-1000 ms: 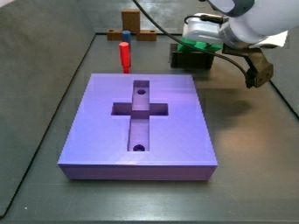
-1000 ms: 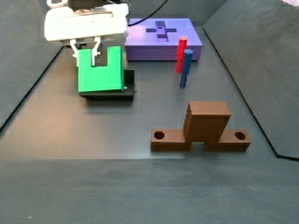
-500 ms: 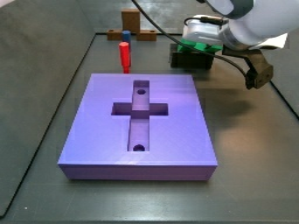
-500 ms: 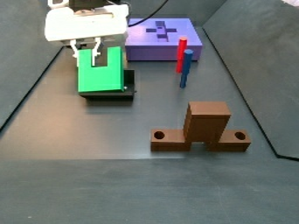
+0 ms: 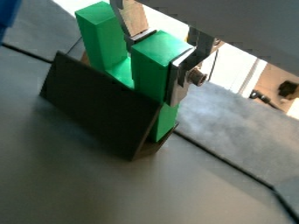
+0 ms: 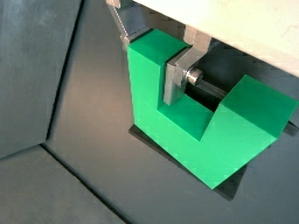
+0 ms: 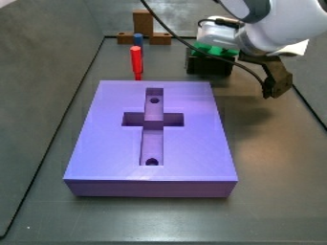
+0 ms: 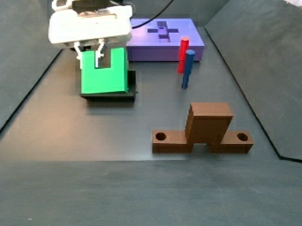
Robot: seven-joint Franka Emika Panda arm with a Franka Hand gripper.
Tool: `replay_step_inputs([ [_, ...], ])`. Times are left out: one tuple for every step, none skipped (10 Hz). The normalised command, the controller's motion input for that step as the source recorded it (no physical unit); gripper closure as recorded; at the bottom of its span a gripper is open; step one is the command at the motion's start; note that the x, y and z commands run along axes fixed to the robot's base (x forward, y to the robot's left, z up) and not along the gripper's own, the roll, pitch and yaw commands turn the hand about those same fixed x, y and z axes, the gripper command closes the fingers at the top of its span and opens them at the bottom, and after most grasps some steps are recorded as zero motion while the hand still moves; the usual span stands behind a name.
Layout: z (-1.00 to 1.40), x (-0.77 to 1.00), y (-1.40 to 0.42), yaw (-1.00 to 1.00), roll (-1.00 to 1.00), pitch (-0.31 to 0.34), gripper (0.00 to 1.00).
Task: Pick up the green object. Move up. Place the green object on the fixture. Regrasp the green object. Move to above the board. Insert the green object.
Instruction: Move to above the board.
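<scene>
**A:** Where is the green object, and what is the gripper doing?

**B:** The green object [image 8: 101,76] stands upright on the fixture [image 8: 127,89], a small dark block on the dark table [image 8: 141,177]. In a side view it sits at about ten o'clock in the frame, with the gripper [image 8: 92,55] directly above it. In a side view from another angle the green object [image 7: 217,46] and fixture [image 7: 208,64] are at about one o'clock, partly covered by the white arm.

**A:** Is the gripper holding it?

**B:** It looks clamped on one arm of the U. In a wrist view a silver finger [image 6: 177,80] lies flat against the inner face of the notch of the green object [image 6: 176,131], and a second finger [image 6: 119,22] sits at the outer face of the same arm. In a wrist view the gripper [image 5: 158,52] shows the same thing: fingers narrow, one green arm between them (whether every pad truly touches is hard to tell).

**A:** What else is on the table?

**B:** The board [image 7: 153,139], a large purple slab with a cross-shaped recess and two round holes, fills the middle of a side view. A red peg [image 7: 134,62] stands upright just beyond its far edge, at eleven o'clock. A brown wooden piece [image 8: 207,129] stands near four o'clock in a side view, well apart from the fixture.
</scene>
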Motion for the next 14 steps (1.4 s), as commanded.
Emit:
replay_step_inputs([
  [1.4,0.02,-0.01,0.07,-0.06,0.03,1.0],
  [1.4,-0.01,-0.03,0.07,-0.13,0.025,1.0],
  [1.4,0.0,-0.01,0.06,-0.07,-0.003,1.0],
  [1.4,0.01,-0.02,0.04,-0.02,0.005,1.0],
  [1.4,0.02,-0.03,0.02,0.01,-0.006,1.0],
  [1.4,0.03,-0.03,0.02,-0.01,0.003,1.0],
  [0.69,0.03,-0.03,0.01,0.0,0.026,1.0],
  [0.34,0.04,-0.01,0.0,0.0,0.046,1.0],
  [0.29,-1.3,-1.4,0.12,-1.0,0.039,1.0],
  [0.27,-1.32,-1.4,0.13,-1.0,0.024,1.0],
  [0.26,-1.4,-1.38,0.13,-1.0,-0.018,1.0],
  [0.23,-1.4,-1.3,0.14,-1.0,-0.043,1.0],
  [0.24,-1.4,-1.31,0.14,-1.0,-0.05,1.0],
  [0.22,-1.4,-1.26,0.14,-1.0,-0.083,1.0],
])
